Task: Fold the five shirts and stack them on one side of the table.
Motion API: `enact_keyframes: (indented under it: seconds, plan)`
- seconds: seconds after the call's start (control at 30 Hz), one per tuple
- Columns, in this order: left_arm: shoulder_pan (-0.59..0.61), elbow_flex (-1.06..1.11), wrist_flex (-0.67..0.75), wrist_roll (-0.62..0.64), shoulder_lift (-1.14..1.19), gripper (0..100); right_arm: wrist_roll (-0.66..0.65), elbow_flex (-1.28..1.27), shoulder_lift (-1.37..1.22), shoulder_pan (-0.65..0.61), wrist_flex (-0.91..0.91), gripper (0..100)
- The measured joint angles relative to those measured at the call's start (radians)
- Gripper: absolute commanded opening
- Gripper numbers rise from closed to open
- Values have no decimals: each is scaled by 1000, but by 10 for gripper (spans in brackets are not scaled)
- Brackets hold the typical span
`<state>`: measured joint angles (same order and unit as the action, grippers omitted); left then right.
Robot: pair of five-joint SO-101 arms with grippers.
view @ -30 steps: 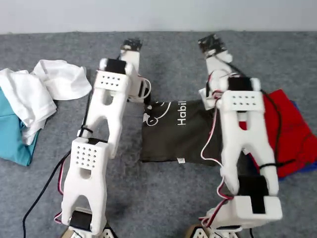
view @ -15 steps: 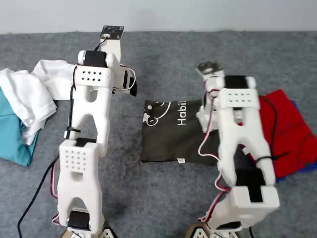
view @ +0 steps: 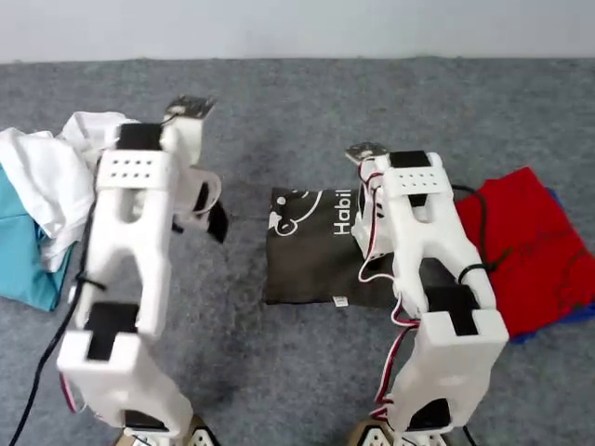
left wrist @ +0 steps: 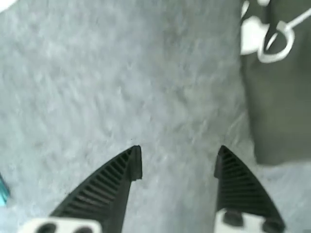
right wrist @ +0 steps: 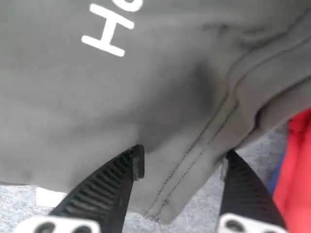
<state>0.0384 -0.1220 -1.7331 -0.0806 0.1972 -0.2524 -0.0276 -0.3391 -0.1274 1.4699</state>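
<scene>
1. Shirts lie spread over the grey felt-covered table [view: 307, 102], in three groups: left, centre, right.
2. Black shirt [view: 311, 255]: folded to a rectangle at table centre, white print up, between the two arms.
3. Red shirt [view: 535, 242]: right side, just beside the black one, lying on a blue shirt [view: 567, 321] of which only an edge shows.
4. White shirts [view: 46, 181]: crumpled heap at far left, partly over a teal shirt [view: 19, 265].
5. Left gripper [left wrist: 177, 162]: jaws wide apart, holding nothing, over bare felt between the white heap and the black shirt's left edge.
6. Right gripper [right wrist: 182, 162]: jaws wide apart, nothing clamped, low over the black shirt's folded right edge near the red one; contact with the cloth cannot be told.
</scene>
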Motion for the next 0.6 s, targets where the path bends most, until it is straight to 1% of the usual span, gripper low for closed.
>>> enact_keyframes:
  seconds: [0.1,0.3,0.37,0.43,0.47,0.5,0.57,0.6]
  plan:
    - [20,109,2,-14,-86,244,0,-3,-35,3,-31,240]
    - [20,282,3,-14,-213,243,2,9,-157,3,-100,232]
    - [20,319,3,-14,-247,243,3,17,-170,3,-109,186]
    - [20,350,3,-14,-279,243,-2,26,-172,3,-109,96]
    - [20,367,3,-14,-295,243,-18,37,-172,5,-109,38]
    - [20,385,3,-14,-308,243,-41,44,-173,5,-109,0]
    - [20,414,3,-14,-331,243,-75,60,-175,6,-104,29]
    - [20,423,3,-14,-341,243,-83,64,-175,6,-101,11]
